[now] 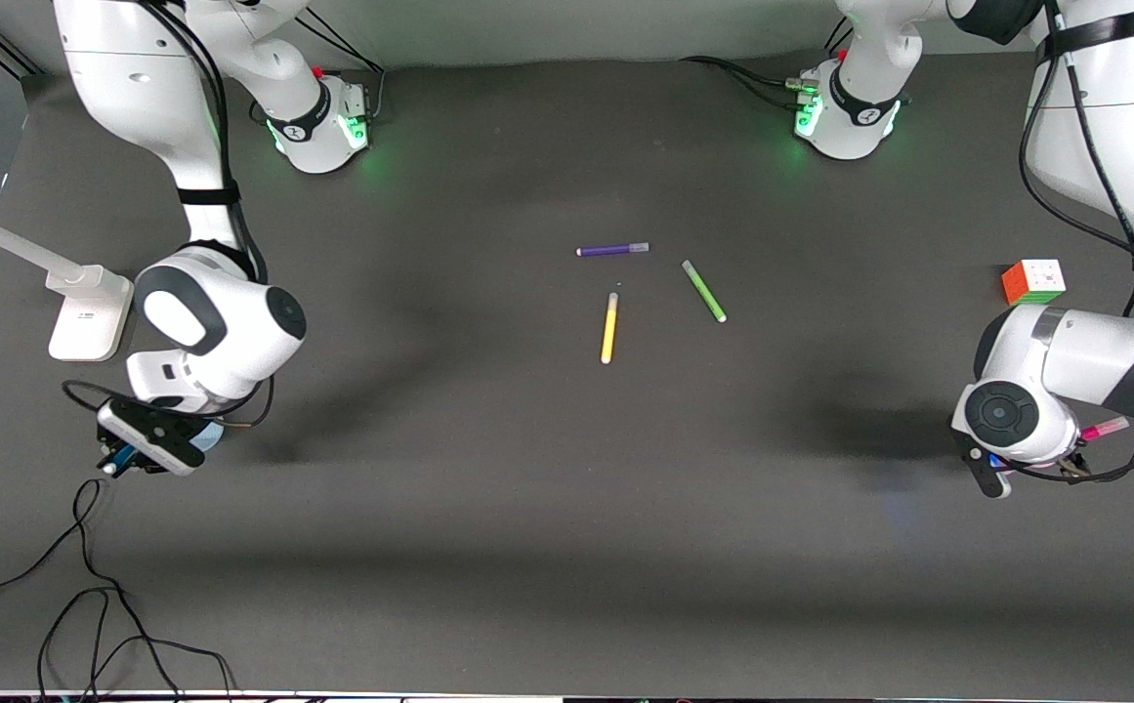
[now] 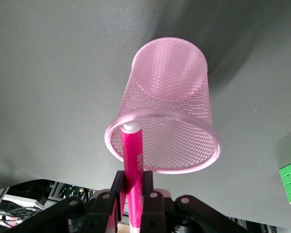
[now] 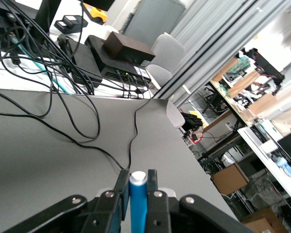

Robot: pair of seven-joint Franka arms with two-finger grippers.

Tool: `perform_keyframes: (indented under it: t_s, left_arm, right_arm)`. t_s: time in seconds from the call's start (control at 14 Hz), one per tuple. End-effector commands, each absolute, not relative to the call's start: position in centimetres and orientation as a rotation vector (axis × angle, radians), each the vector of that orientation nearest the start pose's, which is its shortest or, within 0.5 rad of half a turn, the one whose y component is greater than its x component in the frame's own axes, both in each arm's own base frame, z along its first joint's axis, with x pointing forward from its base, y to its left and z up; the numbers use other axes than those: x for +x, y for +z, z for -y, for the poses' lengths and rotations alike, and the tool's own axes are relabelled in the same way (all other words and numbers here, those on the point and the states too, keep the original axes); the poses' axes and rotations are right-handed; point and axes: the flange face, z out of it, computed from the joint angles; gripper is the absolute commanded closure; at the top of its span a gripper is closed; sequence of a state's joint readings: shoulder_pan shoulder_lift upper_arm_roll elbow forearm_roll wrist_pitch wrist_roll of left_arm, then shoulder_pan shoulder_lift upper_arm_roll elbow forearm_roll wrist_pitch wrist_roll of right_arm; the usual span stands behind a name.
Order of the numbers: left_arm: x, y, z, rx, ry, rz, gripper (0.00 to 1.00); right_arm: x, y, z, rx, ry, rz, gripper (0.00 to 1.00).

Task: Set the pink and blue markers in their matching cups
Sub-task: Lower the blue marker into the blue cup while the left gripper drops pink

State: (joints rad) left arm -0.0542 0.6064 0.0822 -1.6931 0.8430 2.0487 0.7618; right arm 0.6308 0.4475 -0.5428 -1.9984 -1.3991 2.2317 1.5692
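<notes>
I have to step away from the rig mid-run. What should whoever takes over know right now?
Left gripper: shut on the magenta-pink marker, its white tip at the rim of the pink mesh cup, near the multicoloured puzzle cube.
Right gripper: shut on the bright blue marker, at the right arm's end of the table; no blue cup is clearly seen.
Done: both markers picked up.
Left: release each into its matching cup. The purple pen, yellow pen and green pen stay mid-table.

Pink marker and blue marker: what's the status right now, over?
Left gripper shut on pink marker, tip at pink cup rim. Right gripper shut on blue marker. Nothing in the way.
</notes>
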Motion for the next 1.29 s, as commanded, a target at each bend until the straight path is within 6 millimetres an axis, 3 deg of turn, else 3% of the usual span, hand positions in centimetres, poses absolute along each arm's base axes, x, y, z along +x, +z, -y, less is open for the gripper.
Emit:
perform_keyframes:
  t_s: [0.0,0.14,0.29,0.5,0.71,0.79,0.86,1.07,1.14,1.21]
  left_arm:
    - [65.7,24.7,-3.1,-2.005,0.678,-1.345,0.86]
    - [65.7,24.6,-3.1,-2.013,0.674,-1.325,0.84]
    - [65.7,24.3,-3.2,-2.013,0.678,-1.326,0.82]
    - [65.7,24.4,-3.9,-2.010,0.682,-1.327,0.98]
    - [65.7,23.9,-4.2,-2.007,0.687,-1.336,1.00]
    - [65.6,23.7,-4.2,-2.008,0.688,-1.337,0.89]
    - [65.7,23.6,-4.1,-2.011,0.681,-1.333,0.60]
    - [65.7,23.7,-4.1,-2.011,0.680,-1.331,0.45]
    - [65.7,23.7,-4.1,-2.009,0.681,-1.334,0.33]
    - [65.8,23.9,-4.1,-2.007,0.680,-1.337,0.32]
  right_arm:
    - [59.2,26.2,-3.8,1.924,0.953,0.365,1.00]
    - [58.4,24.3,-2.7,1.875,1.024,0.363,1.00]
    - [58.2,23.9,-2.4,1.871,1.021,0.367,1.00]
    - [57.5,22.6,-2.1,1.858,1.033,0.404,1.00]
    - [56.8,21.0,-1.7,1.809,1.058,0.434,1.00]
    - [56.7,20.4,-1.6,1.804,1.063,0.440,1.00]
    - [56.6,20.1,-1.6,1.800,1.071,0.451,1.00]
    - [56.3,18.8,-1.4,1.790,1.093,0.449,1.00]
    - [56.3,18.8,-1.2,1.780,1.093,0.447,1.00]
    - [56.4,18.9,-1.3,1.777,1.096,0.448,1.00]
